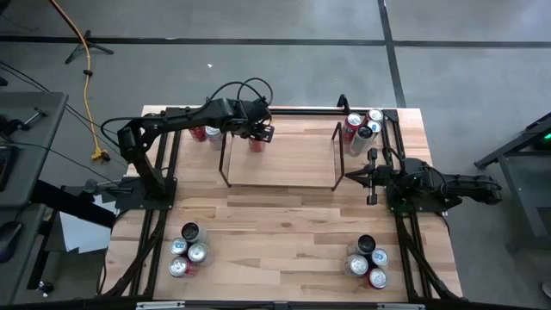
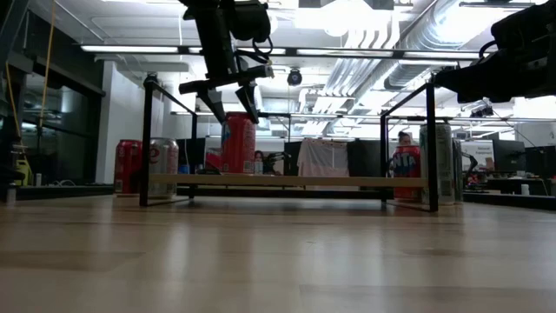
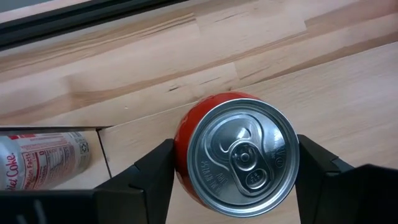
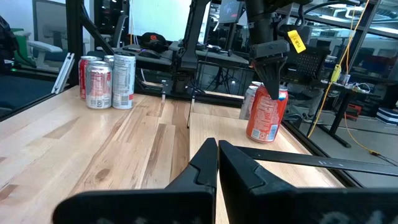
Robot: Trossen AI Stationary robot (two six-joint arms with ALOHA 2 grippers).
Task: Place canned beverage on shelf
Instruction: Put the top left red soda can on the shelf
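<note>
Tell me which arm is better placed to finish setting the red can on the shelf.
Left. The left gripper hangs directly over the red can, its fingers straddling it at the shelf's far edge. The right gripper waits shut beside the shelf's right end.

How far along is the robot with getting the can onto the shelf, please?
Done: a red can stands on the shelf, near its far left corner. In hand: the left hand sits around it, fingers apart at its sides. Left: lifting clear. The right hand waits shut beside the shelf.
</note>
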